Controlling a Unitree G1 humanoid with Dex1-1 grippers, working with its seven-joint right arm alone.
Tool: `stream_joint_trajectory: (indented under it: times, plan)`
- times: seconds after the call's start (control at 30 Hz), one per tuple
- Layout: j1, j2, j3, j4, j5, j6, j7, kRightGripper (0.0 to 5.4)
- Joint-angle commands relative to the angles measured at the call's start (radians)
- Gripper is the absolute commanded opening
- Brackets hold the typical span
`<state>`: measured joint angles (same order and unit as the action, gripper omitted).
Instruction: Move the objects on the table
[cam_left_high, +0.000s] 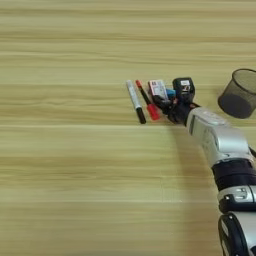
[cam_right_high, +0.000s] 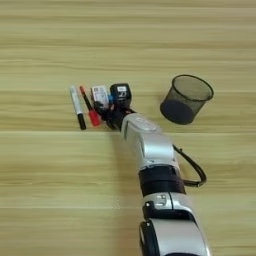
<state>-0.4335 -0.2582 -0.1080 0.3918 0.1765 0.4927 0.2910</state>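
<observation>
Right gripper (cam_right_high: 106, 111), finger state unreadable, crowds the white-and-red box (cam_right_high: 100, 93) and blue block (cam_right_high: 110, 99) mid-table toward the far edge, so it may knock the red marker (cam_right_high: 88, 107) or white marker (cam_right_high: 77, 107) aside.

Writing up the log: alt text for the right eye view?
The right gripper reaches up to a cluster of small items on a wooden table: white marker, red marker, white-and-red box. A dark mesh cup stands to their right.

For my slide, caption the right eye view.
Right gripper reaches the small box beside two markers; mesh cup stands apart on the table.
</observation>
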Motion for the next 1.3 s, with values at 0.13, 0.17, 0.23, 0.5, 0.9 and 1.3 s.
stream_joint_trajectory:
  times: [0.13,0.17,0.23,0.5,0.9,1.3]
  plan:
    - [-0.042,-0.014,0.004,-0.074,-0.023,-0.030,-0.022,2.82]
    - [-0.035,-0.014,0.004,-0.093,-0.027,-0.032,-0.028,2.96]
    - [-0.018,-0.014,0.004,-0.138,-0.033,-0.033,-0.039,3.24]
    - [0.020,-0.012,-0.002,-0.251,-0.051,-0.034,-0.077,4.19]
    - [0.009,-0.008,-0.005,-0.222,-0.060,-0.051,-0.093,5.39]
    - [-0.066,0.000,0.036,-0.075,-0.114,-0.126,-0.093,5.39]
